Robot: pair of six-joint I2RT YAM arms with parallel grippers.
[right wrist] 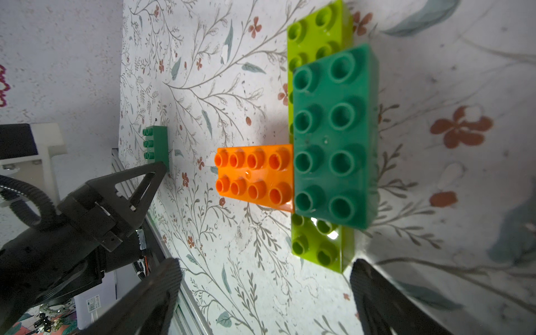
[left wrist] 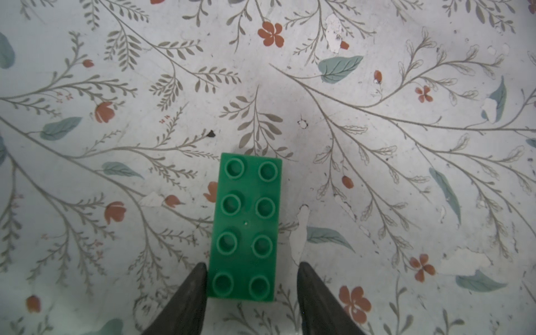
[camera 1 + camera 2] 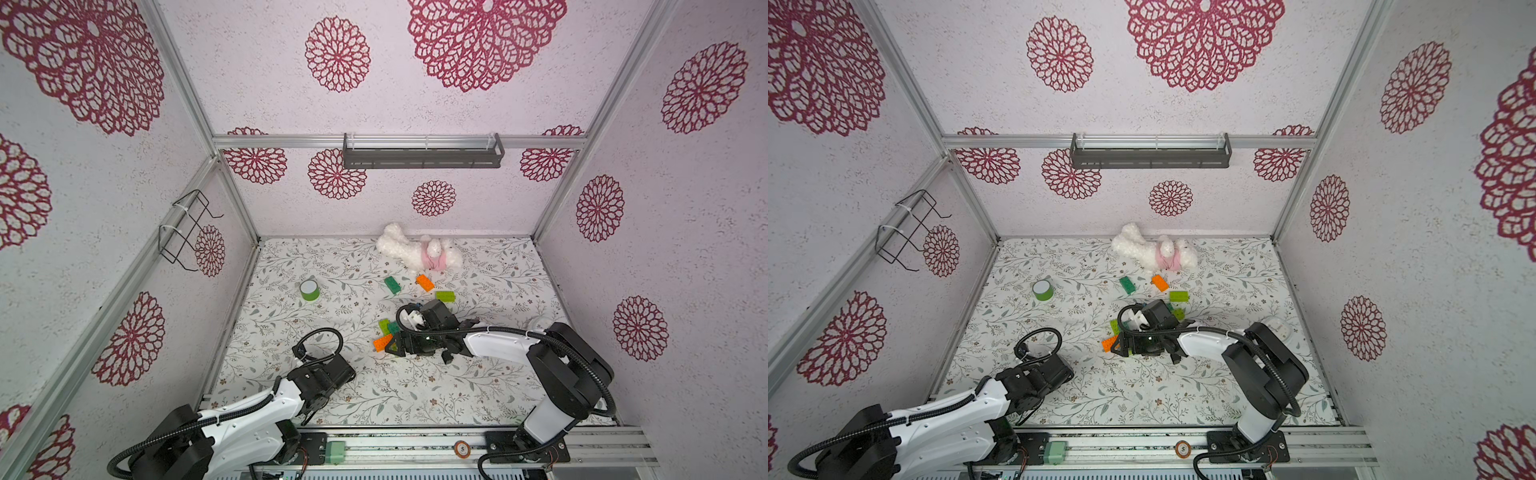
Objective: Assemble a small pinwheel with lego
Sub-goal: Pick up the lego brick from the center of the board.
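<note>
The left arm [image 3: 249, 415] is reaching in from the lower left of the frame in both top views, with its wrist bending down over the bench [image 3: 478, 386] and hiding what is under it. In the left wrist view the left fingers [image 2: 191, 290] are standing apart on either side of a dark green brick [image 2: 246, 226] that is lying flat, studs up. One finger is touching the brick's long side and the other is showing a gap, so nothing is gripped. The right arm [image 3: 552, 374] is stretching from the lower right toward the middle of the frame, ending over a cluster of bricks there. In the right wrist view the right fingers [image 1: 156, 290] are spread wide and holding nothing. A stacked green brick [image 1: 333, 136] is sitting on top of a lime green brick [image 1: 319, 29], with lime green showing past both of its ends. An orange brick [image 1: 255, 174] is butting against its long side. Higher in the frame, a loose green brick [image 3: 392, 285], a loose orange brick [image 3: 425, 282] and a loose lime brick [image 3: 445, 296] are lying apart from each other. Above them a plush toy [image 3: 419, 253] is lying near the back wall. A tape roll [image 3: 309, 289] is standing well to the left.
</note>
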